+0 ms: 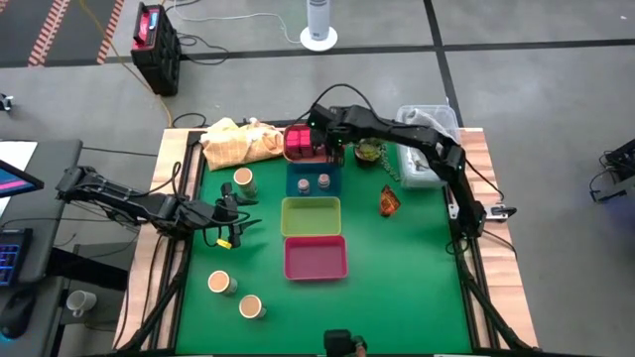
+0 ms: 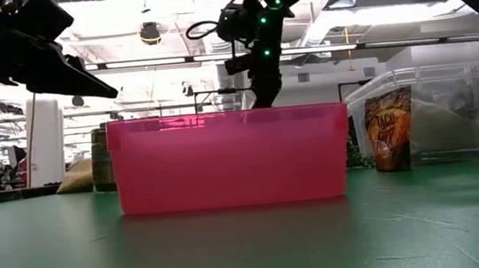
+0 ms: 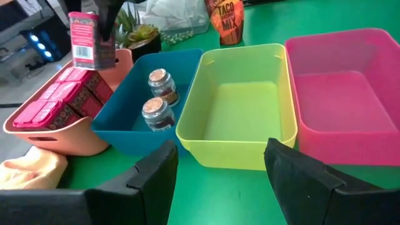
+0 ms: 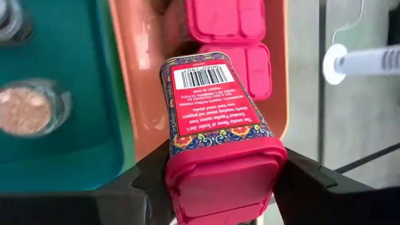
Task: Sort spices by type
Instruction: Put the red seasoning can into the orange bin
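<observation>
Pink tin (image 4: 220, 134) clamped in right end effector (image 4: 219, 181) above peach tray (image 4: 140, 87); left end effector (image 3: 219, 169) open, empty

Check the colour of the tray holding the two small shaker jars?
Blue tray; clearest in the left wrist view, with both jars inside.

low view: pink tray (image 2: 225, 162) hides other trays | packet (image 2: 391, 131) label blurred
</observation>
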